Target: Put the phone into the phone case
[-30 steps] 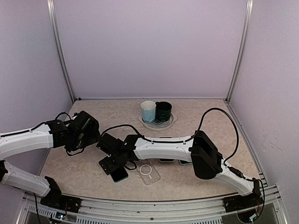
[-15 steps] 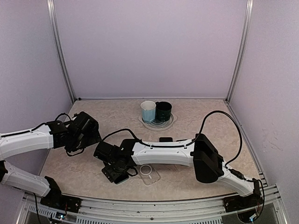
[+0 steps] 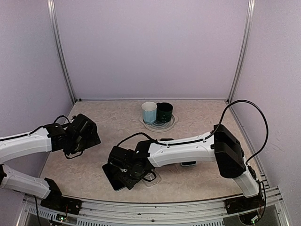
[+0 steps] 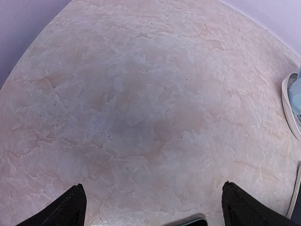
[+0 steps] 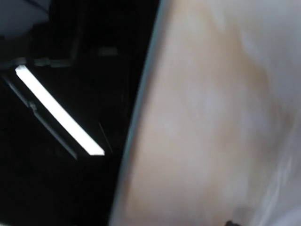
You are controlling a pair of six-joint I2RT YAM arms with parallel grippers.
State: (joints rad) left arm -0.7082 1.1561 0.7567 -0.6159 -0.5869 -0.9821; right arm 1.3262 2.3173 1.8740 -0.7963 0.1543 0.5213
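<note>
The right gripper point(image 3: 128, 172), partly open, is hovering over the phone point(image 3: 112, 176), likely to grasp it, while the left gripper point(image 4: 151, 190) is waiting spread, well apart.

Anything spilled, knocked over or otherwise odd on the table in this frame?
Nothing stands out. The pale cup and the dark cup stand upright on their plate, nothing spilled, and the phone lies on the table below the right claw.
</note>
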